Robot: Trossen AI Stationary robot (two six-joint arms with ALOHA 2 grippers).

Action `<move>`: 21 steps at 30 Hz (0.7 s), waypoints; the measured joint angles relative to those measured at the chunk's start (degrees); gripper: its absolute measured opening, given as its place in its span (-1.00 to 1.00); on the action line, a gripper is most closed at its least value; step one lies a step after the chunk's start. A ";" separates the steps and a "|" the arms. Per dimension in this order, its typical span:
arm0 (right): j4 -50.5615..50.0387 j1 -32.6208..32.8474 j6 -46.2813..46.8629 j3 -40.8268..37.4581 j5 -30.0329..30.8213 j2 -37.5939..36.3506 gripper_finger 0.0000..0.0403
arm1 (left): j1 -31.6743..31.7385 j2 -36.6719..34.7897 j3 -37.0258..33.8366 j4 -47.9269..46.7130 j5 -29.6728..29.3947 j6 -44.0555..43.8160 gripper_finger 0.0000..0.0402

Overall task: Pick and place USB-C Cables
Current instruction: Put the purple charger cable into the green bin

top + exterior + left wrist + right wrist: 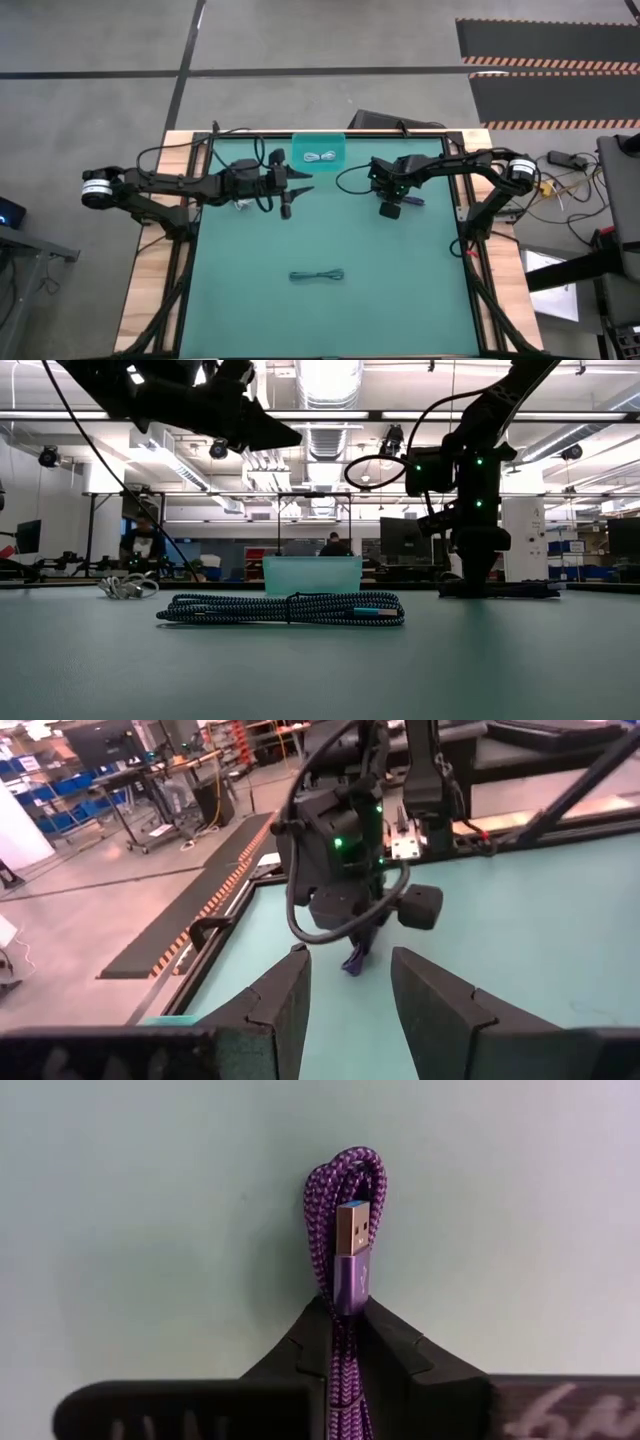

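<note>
My right gripper (pixel 391 210) (pixel 345 1330) points down at the mat right of centre, shut on a purple braided cable (pixel 345 1210) (pixel 413 201). My left gripper (pixel 303 185) (pixel 348 985) hovers open above the mat, just near the teal bin (pixel 320 140), its fingers pointing toward the right arm. A white cable (pixel 320 156) lies inside the bin. A dark braided cable bundle (pixel 317 275) (pixel 285 608) lies flat on the mat's near middle. Another white cable (pixel 128 587) (pixel 243 204) rests on the mat under the left arm. My right gripper pinches the purple cable bundle between its two fingers, a little back from the looped end (pixel 345 1295). The fingers come from above, pointing down. The loop and a USB plug (pixel 352 1230) stick out past the fingertips. The bundle (pixel 510 590) lies along the mat.
Green mat (pixel 240 300) in a wooden-edged table frame. The teal bin (pixel 312 573) stands at the far middle edge. Open mat lies around the dark cable toward the near edge. People and workbenches show in the room beyond.
</note>
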 joint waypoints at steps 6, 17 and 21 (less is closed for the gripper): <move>0.59 -0.05 -0.10 -0.11 0.01 -1.39 -0.90 | 0.12 0.00 0.03 0.04 3.50 3.10 -0.38; 7.96 -0.07 -2.20 -0.46 -5.55 -8.10 -0.91 | 0.14 0.00 0.13 0.05 5.69 2.72 -0.38; 13.57 -0.04 -2.82 -1.59 -8.07 -10.26 -0.91 | 0.14 0.00 0.15 1.68 5.68 2.66 -0.38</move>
